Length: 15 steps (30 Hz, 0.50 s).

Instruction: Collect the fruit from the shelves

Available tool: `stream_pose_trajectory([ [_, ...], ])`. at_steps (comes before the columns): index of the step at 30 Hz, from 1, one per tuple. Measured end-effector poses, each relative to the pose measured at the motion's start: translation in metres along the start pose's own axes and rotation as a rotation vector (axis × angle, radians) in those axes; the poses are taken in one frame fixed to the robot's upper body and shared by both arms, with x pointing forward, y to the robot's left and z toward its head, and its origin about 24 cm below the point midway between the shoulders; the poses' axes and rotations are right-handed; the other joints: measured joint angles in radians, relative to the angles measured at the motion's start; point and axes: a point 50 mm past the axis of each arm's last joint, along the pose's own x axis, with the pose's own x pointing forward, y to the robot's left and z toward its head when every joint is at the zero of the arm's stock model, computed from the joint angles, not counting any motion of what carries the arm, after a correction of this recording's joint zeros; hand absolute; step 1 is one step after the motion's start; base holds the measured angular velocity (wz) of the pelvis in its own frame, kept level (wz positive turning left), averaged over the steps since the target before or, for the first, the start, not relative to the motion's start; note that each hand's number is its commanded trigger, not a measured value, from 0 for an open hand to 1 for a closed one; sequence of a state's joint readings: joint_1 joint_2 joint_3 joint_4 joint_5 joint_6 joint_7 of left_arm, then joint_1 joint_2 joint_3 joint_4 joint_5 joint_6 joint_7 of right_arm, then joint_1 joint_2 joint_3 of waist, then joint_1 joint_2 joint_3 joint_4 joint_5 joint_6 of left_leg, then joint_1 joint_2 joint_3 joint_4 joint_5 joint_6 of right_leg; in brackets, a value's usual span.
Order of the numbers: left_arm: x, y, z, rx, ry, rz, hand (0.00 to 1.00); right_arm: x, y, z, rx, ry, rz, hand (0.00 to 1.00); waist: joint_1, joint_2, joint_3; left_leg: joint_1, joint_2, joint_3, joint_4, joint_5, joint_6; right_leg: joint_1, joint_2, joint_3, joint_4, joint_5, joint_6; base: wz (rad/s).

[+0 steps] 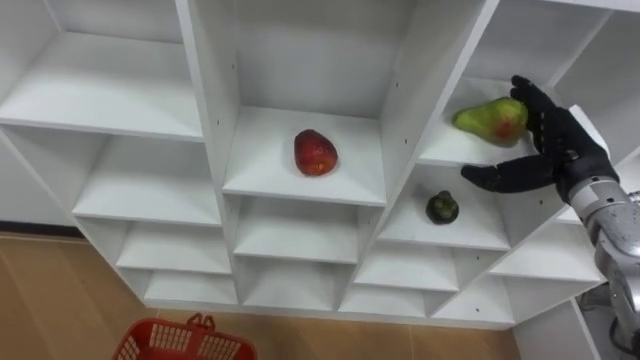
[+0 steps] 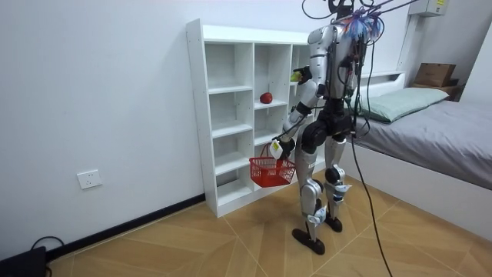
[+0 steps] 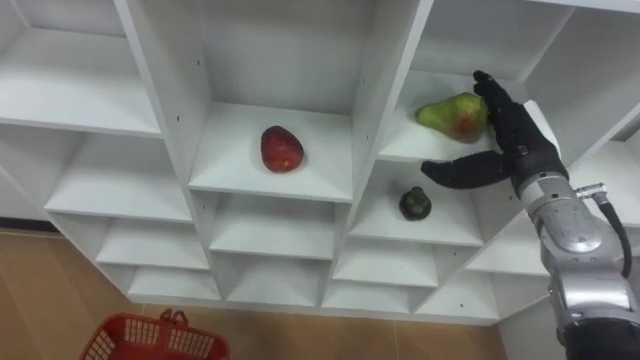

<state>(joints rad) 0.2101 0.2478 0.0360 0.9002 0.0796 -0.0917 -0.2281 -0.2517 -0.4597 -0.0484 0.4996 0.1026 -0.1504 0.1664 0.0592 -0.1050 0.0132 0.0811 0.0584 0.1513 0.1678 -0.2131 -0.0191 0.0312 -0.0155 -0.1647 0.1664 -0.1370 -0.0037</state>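
Note:
A green pear with a red blush [image 1: 490,118] lies on an upper shelf in the right column of the white closet [image 1: 405,120]. My right hand [image 1: 565,148] is open right beside it, fingers straight along the pear's right side and thumb spread below the shelf edge. A red fruit [image 1: 315,152] sits on the middle column's shelf. A small dark green fruit [image 1: 442,208] rests one shelf under the pear. My left hand [image 2: 286,145] hangs low and holds the handle of a red basket [image 1: 185,342].
I stand upright close in front of the closet [image 2: 223,115], whose other compartments hold nothing. A bed [image 2: 430,131] stands behind me at the room view's right. Wooden floor lies below the shelves.

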Motion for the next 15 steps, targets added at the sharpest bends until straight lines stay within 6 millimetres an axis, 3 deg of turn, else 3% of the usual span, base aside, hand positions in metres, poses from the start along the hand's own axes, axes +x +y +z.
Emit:
stream_pose_trajectory([
  [14, 0.0003, 0.0009, -0.0004, 0.0, 0.01, 0.001, 1.0, 0.0086, -0.0013, -0.0007, -0.008, 0.028, 0.029, 0.0, 0.007, -0.004, -0.0031, 0.0, -0.001, -0.021, 0.005, 0.0, 0.0, 0.005, 0.0, -0.011, 0.001, -0.001, -0.001, 0.02],
  [15, 0.0003, 0.0009, -0.0005, 0.0, 0.011, 0.001, 1.0, 0.0086, -0.0013, -0.0008, -0.008, 0.028, 0.029, 0.51, 0.007, -0.004, -0.0032, 0.001, -0.001, -0.021, 0.007, 0.0, 0.0, 0.005, 0.0, -0.011, 0.001, -0.001, -0.001, 0.0],
])
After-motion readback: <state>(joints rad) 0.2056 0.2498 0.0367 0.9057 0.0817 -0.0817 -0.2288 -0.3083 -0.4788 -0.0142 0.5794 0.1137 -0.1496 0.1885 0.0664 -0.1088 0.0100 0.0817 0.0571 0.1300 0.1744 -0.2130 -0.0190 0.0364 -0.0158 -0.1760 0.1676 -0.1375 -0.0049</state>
